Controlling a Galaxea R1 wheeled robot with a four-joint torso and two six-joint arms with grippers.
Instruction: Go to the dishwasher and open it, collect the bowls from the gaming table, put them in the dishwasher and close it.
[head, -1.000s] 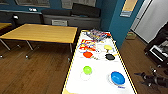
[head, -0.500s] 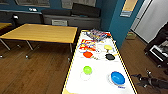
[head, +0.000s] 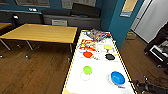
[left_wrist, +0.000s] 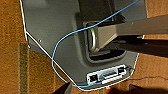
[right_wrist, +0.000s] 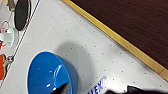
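Note:
The gaming table (head: 100, 85), glossy white with yellow sides, runs away from me. On it lie several bowls: lime green (head: 87, 69), orange-red (head: 87, 54), pale yellow (head: 108, 47), black (head: 110, 57) and, nearest, blue (head: 117, 78). My right arm (head: 150, 88) hangs just off the table's near right corner. In the right wrist view my right gripper (right_wrist: 100, 91) hovers open over the white top beside the blue bowl (right_wrist: 47, 75), with the black bowl (right_wrist: 21, 12) farther off. My left gripper (left_wrist: 100, 90) is open over the wooden floor by my own grey base. The dishwasher is out of view.
A yellow-topped table (head: 42, 32) on thin legs stands left of the gaming table, with wooden floor (head: 37, 72) between them. A dark sofa (head: 70, 13) lines the blue back wall. Coloured clutter (head: 96, 35) covers the gaming table's far end. A dark wheeled unit (head: 157, 50) stands at the right.

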